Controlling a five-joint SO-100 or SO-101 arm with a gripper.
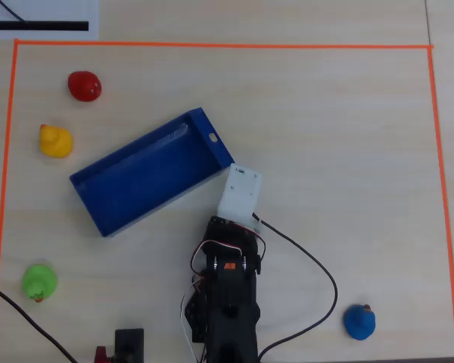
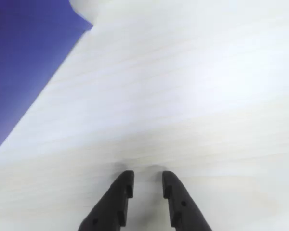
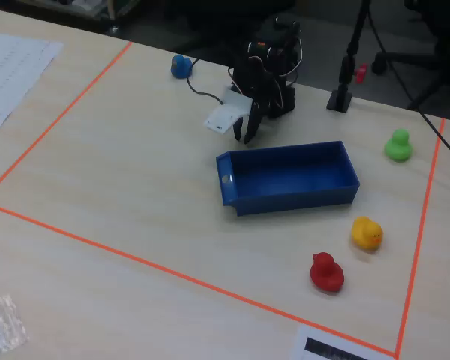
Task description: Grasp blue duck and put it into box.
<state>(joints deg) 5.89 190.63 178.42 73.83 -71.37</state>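
Arm, blue box and four toy ducks sitting on a taped counter (image 1: 325,151).

The end effector (image 2: 148,179) is hovering low beside the box (image 1: 140,215), jaws nearly closed, gripping nothing. The blue duck (image 1: 359,321) is resting well apart, near the tape's lower right corner in the overhead view. Red duck (image 1: 84,86), yellow duck (image 1: 55,141) and green duck (image 1: 39,282) are standing outside the box.
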